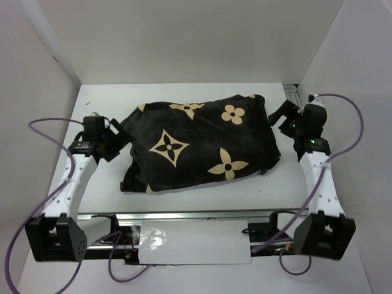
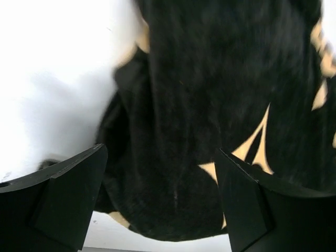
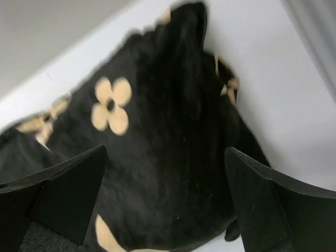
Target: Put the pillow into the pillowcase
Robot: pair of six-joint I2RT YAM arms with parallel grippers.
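The pillowcase (image 1: 199, 144), dark plush with tan flower and star motifs, lies bulging in the middle of the white table. No white pillow shows; it is hidden or out of view. My left gripper (image 1: 115, 139) is open at the pillowcase's left end, and the fabric (image 2: 178, 131) shows between its fingers (image 2: 63, 194). My right gripper (image 1: 283, 116) is open at the pillowcase's right end, and the fabric (image 3: 168, 157) shows between its fingers (image 3: 268, 205). Neither gripper holds anything.
White walls (image 1: 55, 92) enclose the table on the left, back and right. A metal rail (image 1: 196, 215) and a white plate (image 1: 193, 242) run along the near edge between the arm bases. Purple cables (image 1: 43, 125) loop beside each arm.
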